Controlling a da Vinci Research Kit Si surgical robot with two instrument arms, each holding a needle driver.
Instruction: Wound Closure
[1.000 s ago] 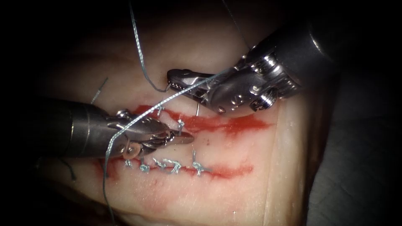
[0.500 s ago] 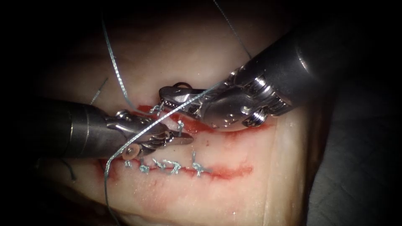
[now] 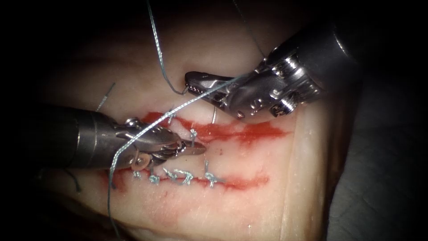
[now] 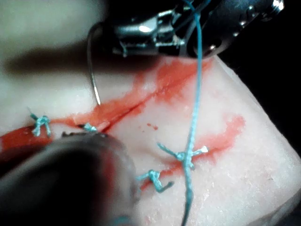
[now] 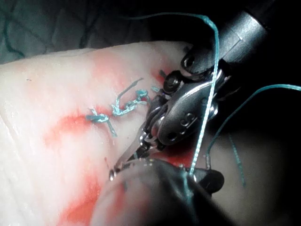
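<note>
Pale tissue (image 3: 249, 178) streaked with red fluid (image 3: 249, 132) along two cuts. Lower cut (image 3: 240, 182) already closed with a row of knotted stitches (image 3: 183, 176); upper cut (image 3: 232, 131) carrying two stitches toward its left end. Curved needle (image 3: 215, 114) clear of the tissue, hanging just above the upper cut, tip pointing down, clamped near its thread end. Blue-grey thread (image 3: 156, 49) running up from the needle's tail, another strand slanting down across to the left.
</note>
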